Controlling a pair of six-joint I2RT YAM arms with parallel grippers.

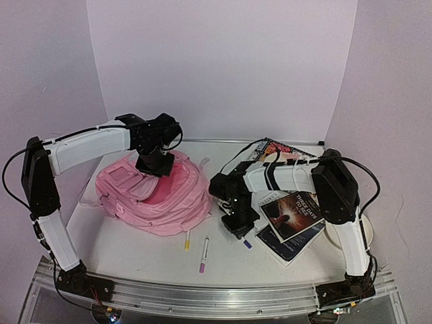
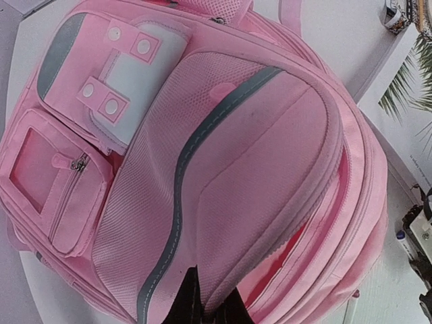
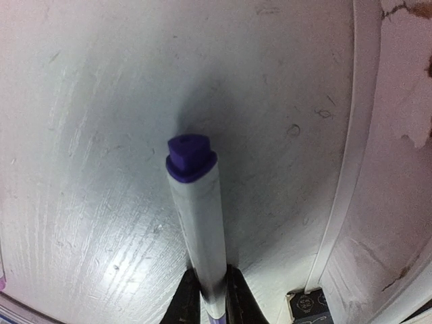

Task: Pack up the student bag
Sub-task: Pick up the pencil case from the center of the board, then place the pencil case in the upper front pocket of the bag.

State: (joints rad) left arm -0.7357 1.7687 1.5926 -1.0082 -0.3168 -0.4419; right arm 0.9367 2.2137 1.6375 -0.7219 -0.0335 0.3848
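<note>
The student bag (image 1: 158, 199) is a soft pale-pink backpack lying on the left half of the table; in the left wrist view the student bag (image 2: 202, 135) fills the frame. Its zip gapes, showing red lining (image 2: 322, 226). My left gripper (image 1: 156, 166) is at the bag's far top edge, and in its own view the left gripper (image 2: 212, 289) is shut on a fold of the front flap. To the bag's right, my right gripper (image 1: 239, 225) points down over the table. In its wrist view the right gripper (image 3: 210, 278) is shut on a white marker with a purple end (image 3: 196, 202).
A yellow pen (image 1: 187, 240) and a pink-tipped pen (image 1: 204, 255) lie on the table in front of the bag. Dark books (image 1: 291, 217) are stacked at the right, with a patterned book (image 1: 275, 148) behind them. A white round object (image 1: 368, 233) sits by the right arm.
</note>
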